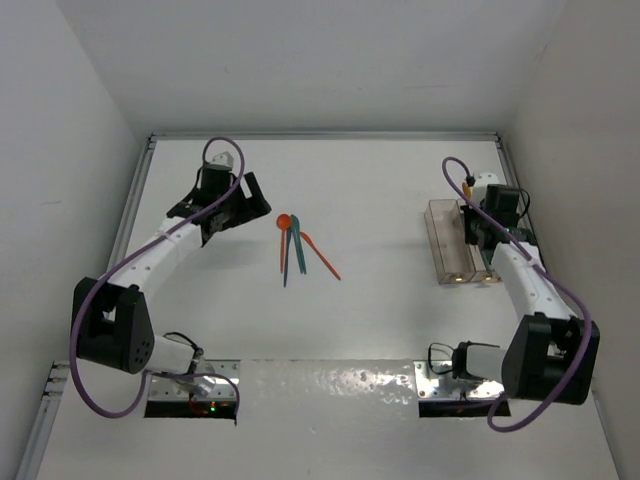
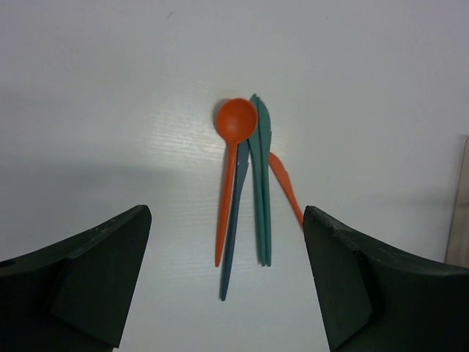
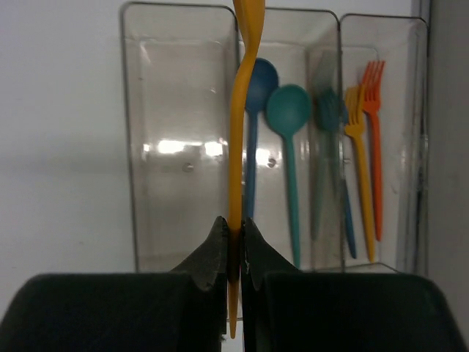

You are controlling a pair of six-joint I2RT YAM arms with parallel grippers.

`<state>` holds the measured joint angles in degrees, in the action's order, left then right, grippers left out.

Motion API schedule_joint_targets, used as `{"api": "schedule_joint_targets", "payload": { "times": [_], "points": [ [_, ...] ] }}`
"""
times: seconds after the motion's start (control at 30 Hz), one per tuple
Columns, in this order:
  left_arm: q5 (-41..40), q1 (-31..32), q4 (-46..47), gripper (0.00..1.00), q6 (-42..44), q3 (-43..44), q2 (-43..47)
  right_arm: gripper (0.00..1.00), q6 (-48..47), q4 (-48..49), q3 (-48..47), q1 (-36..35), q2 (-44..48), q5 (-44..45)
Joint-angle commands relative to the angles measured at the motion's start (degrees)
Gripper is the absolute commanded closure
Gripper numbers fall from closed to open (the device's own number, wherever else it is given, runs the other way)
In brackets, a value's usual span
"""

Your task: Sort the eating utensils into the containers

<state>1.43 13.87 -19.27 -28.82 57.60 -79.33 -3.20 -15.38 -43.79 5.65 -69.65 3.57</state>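
Eating utensils (image 1: 296, 248) are sitting in three places. A loose bunch (image 2: 249, 191) is lying on the table (image 1: 380, 180) just ahead of the left gripper (image 1: 240, 203). One piece is riding in the right gripper (image 3: 234, 236). The others are lying in the containers (image 1: 450, 245) beyond that gripper's tips.

Left gripper is standing wide, holding nothing, its fingers (image 2: 95, 279) framing the bunch. The bunch: orange spoon (image 2: 229, 183) on the left-finger side, bluer piece (image 2: 233, 242) touching it, teal pair (image 2: 262, 198) in the middle, orange piece (image 2: 284, 183) poking out toward the right finger.

Right gripper is pinching a yellow-orange utensil (image 3: 239, 132) low on the handle. Its top is running out of frame, so I can't tell the type.

Handling, my read: these are looking light, thin, slick and a bit springy. I'm guessing a pinch across the mid-handle works best. The orange spoon's handle is lying free on its outer side, so it's the easiest pick.

In the way: the neighbours are touching, so closing fingers are likely dragging the bluer piece along. Everything is lying flat, leaving little to get under.

Past the right tips:
- leftmost bin (image 3: 179, 205) is showing nothing inside
- middle bin (image 3: 315, 44) is holding a blue spoon (image 3: 258, 81) and teal spoon (image 3: 287, 110)
- rightmost bin (image 3: 403, 147) is holding a yellow fork (image 3: 355, 147) and orange fork (image 3: 374, 110)
- a blurred teal-blue piece (image 3: 330, 147) is sitting by the divider; I can't tell which bin

The bins are narrow, so the held piece is needing lengthwise alignment.
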Motion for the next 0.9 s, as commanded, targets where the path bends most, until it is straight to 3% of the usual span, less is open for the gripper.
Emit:
{"api": "schedule_joint_targets", "payload": {
  "times": [0.0, 0.23, 0.5, 0.57, 0.63, 0.73, 0.87],
  "points": [
    [-1.17, 0.37, -1.65, 0.17, 3.68, -1.26, 1.64, 1.0, -9.27, -2.11, -3.75, 3.3, -2.68, -0.5],
    [-1.17, 0.37, -1.74, 0.17, 4.91, -1.44, 0.14, 1.0, -13.84, 0.86, -3.24, 4.98, -11.38, 1.44],
    [-1.17, 0.37, -1.21, 0.17, 5.09, -1.97, -0.3, 0.98, -13.32, 8.6, 1.95, 8.41, -12.7, 2.84],
    [-0.99, 0.37, -1.12, 0.17, 5.09, -1.79, -0.74, 0.92, -12.97, 8.35, 1.87, 8.41, -13.23, 2.23],
    [-0.82, 0.37, -1.12, 0.17, 5.0, -1.62, -1.26, 0.76, -11.92, 7.56, 1.43, 8.41, -13.32, 1.0],
    [-0.29, 0.37, -1.12, 0.17, 4.83, -1.53, -2.05, 0.65, -10.78, 6.59, 1.08, 8.41, -12.62, 0.21],
    [1.55, 0.37, -1.03, 0.19, 4.3, -1.62, -3.2, 0.58, -7.79, 6.76, 0.02, 8.41, -8.94, -0.49]
  ]
}}
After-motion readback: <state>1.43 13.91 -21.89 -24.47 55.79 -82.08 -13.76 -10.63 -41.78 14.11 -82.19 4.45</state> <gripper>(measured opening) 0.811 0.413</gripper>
